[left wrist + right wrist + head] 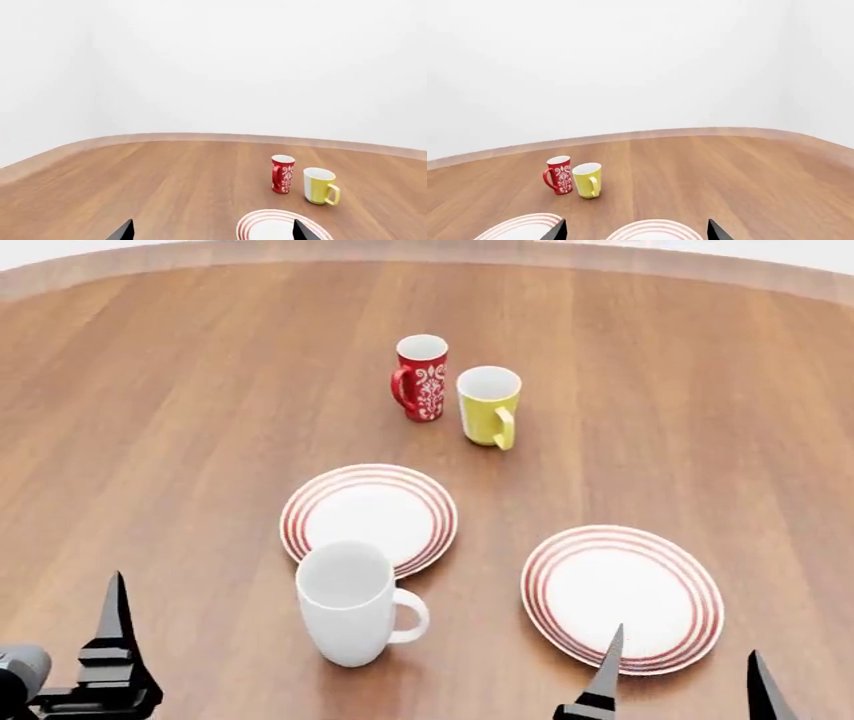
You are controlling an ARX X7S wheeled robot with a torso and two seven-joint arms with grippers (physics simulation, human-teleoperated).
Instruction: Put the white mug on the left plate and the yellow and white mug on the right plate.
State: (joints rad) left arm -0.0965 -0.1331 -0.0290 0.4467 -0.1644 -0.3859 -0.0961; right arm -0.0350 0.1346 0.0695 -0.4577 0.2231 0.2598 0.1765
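Note:
The white mug point(347, 605) stands upright on the table at the near edge of the left plate point(370, 517), handle to the right. The right plate point(622, 590) lies bare to its right. The yellow and white mug point(489, 405) stands farther back beside a red patterned mug point(422, 377). My left gripper point(212, 231) is open and empty, low at the near left, well left of the white mug. My right gripper point(685, 670) is open and empty over the near edge of the right plate point(654, 229). The yellow and white mug point(587, 180) shows ahead in the right wrist view.
The red patterned mug point(283, 173) stands nearly touching the yellow and white mug point(320, 186). The round wooden table point(174, 420) has a raised rim at the back, with white walls behind. In the left wrist view, a plate point(273, 227) lies by one fingertip.

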